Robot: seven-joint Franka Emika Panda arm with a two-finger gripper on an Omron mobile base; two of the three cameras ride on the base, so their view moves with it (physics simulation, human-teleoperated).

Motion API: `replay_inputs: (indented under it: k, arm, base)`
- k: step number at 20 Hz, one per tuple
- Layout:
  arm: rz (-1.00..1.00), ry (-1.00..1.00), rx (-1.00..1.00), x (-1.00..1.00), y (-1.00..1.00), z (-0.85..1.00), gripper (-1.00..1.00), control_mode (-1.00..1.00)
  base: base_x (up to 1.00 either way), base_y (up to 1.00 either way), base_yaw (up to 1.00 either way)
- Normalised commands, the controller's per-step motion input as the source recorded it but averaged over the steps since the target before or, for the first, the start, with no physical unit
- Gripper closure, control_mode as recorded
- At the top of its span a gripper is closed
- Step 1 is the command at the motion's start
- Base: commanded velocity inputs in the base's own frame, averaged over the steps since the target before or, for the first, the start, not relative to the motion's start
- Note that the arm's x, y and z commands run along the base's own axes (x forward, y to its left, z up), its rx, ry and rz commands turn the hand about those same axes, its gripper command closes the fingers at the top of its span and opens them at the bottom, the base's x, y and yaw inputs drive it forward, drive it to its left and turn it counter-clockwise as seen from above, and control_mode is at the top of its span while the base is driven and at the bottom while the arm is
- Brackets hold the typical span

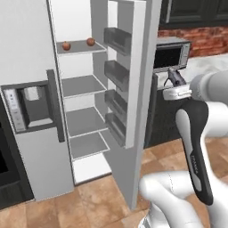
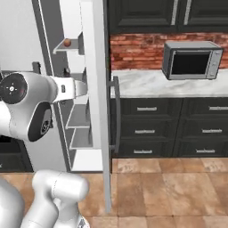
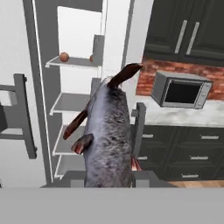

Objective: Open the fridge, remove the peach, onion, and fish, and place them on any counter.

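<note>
The fridge [image 1: 31, 147] stands with its right door [image 1: 139, 89] swung wide open and its grey shelves bare except the top one. Two small round reddish-brown balls rest there, one on the left [image 1: 66, 46] and one on the right [image 1: 91, 42]; which is the peach and which the onion I cannot tell. My gripper [image 1: 173, 83] is out past the open door's edge, in front of the counter [image 2: 147, 82], shut on the fish [image 3: 109, 131]. The grey fish sticks forward from the jaws, tail [image 3: 124, 73] away from the hand.
A silver microwave [image 2: 191, 60] sits on the marbled counter to the right of the fridge. Black drawers [image 2: 147, 120] run below it, with dark upper cabinets and a brick wall above. The open door [image 2: 100, 89] stands between my arm and the counter in the right base view.
</note>
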Motion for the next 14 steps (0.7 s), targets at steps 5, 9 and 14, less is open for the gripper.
replay_inputs:
  k: [5,9,14]
  arm:
    - [0.00,0.00,0.00,0.00,0.00,0.00,1.00,1.00]
    - [0.00,0.00,0.00,0.00,0.00,0.00,1.00,1.00]
    - [0.00,0.00,0.00,0.00,0.00,0.00,1.00,1.00]
  base:
    - [0.11,-1.00,0.04]
    - [0.87,-0.95,0.19]
    - [1.00,-0.78,0.39]
